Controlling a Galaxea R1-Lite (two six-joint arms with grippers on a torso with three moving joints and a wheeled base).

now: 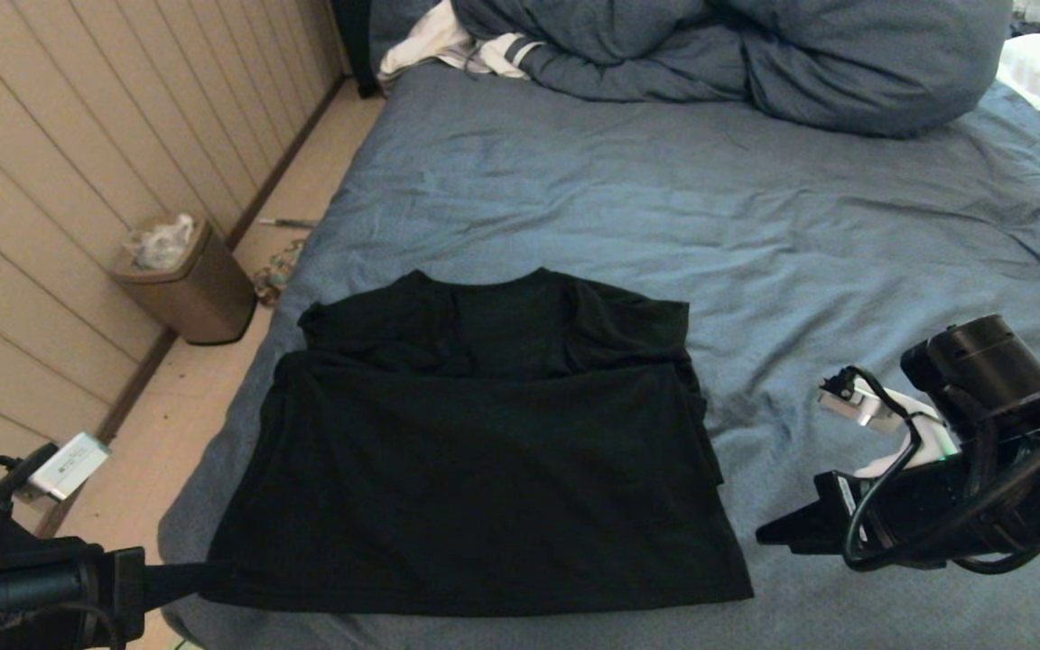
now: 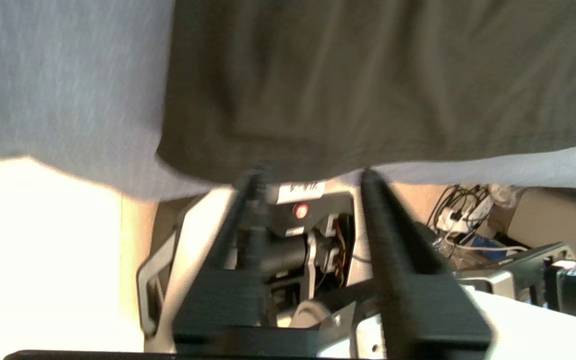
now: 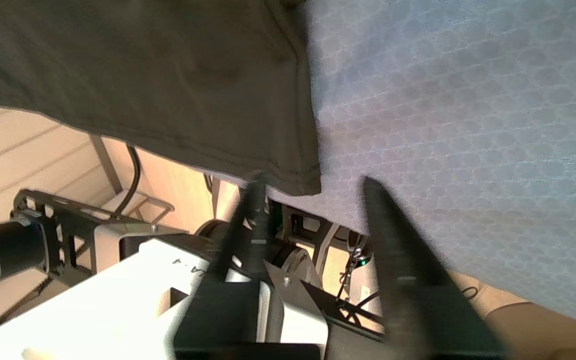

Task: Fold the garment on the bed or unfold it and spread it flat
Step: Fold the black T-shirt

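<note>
You see the garment [image 1: 475,469], plain black soft cloth, lying folded into a rough rectangle with its collar away from you, on the near part of the bed [image 1: 755,226], whose slate-blue sheet is wrinkled. Your left gripper [image 2: 313,175] and right gripper [image 3: 313,182] sit at its near corners, fingers parted, holding nothing. A bulky blue duvet [image 1: 737,54] lies beyond; a brown bin [image 1: 186,289] stands by the panelled wall.

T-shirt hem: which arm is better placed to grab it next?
Left. The left claw sits at the T-shirt's near-left hem corner; the right claw stands just off the right corner, over the bed.
</note>
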